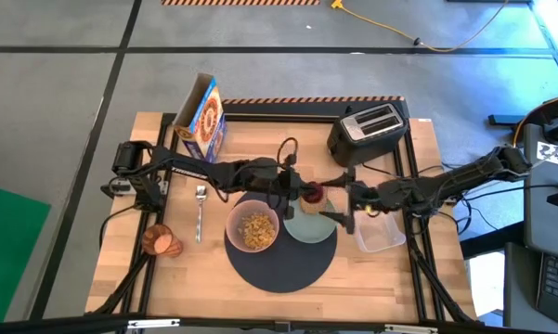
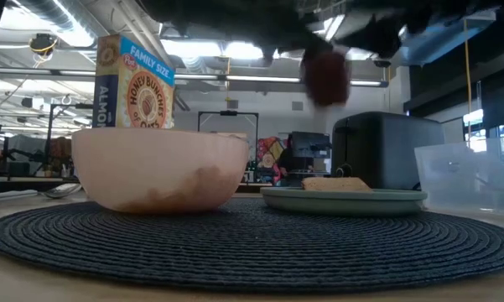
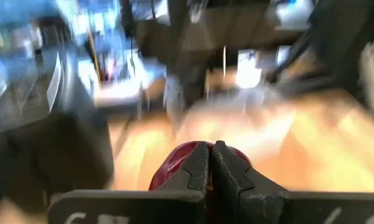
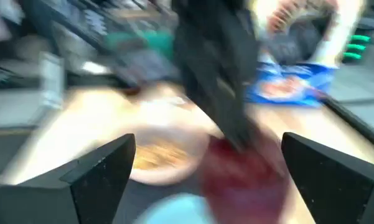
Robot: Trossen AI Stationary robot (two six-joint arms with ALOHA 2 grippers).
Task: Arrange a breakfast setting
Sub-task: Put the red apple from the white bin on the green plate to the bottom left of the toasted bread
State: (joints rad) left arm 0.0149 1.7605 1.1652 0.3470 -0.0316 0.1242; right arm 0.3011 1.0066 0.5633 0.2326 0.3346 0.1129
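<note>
The left arm reached from the table's left side across to the plate (image 1: 308, 224), its wrist level above the plate's far rim. The left gripper (image 1: 302, 193) had its fingers (image 3: 196, 171) pinched together on the red fruit (image 3: 174, 163), held above the plate. The right arm stretched in from the right, and the right gripper (image 1: 339, 209) hung over the plate's right edge with its fingers (image 4: 96, 168) spread wide, holding nothing.

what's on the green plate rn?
A toast slice lies flat on the pale green plate. The small red fruit hangs above it, off the plate. The high view has both arms covering the plate's far side, so that part is hidden.
</note>
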